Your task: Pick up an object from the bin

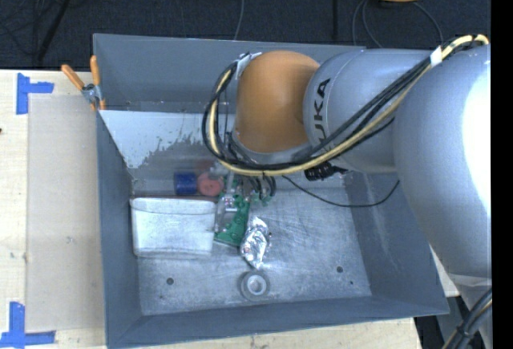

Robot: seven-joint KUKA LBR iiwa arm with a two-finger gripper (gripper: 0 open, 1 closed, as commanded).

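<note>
My gripper point(238, 193) hangs low under the arm's orange cover, near the middle of the bin. Right beneath it lies a small green circuit board point(231, 230), tilted against a white flat block point(172, 227). A crumpled piece of silver foil point(256, 245) sits just to the right of the board. A red round piece point(210, 186) and a small blue cylinder point(185, 183) lie to the gripper's left, close to the back slope.
A metal ring point(255, 285) lies on the bin floor near the front wall. The arm and its cables cover the back right of the bin. Bare floor shows at the right and front left.
</note>
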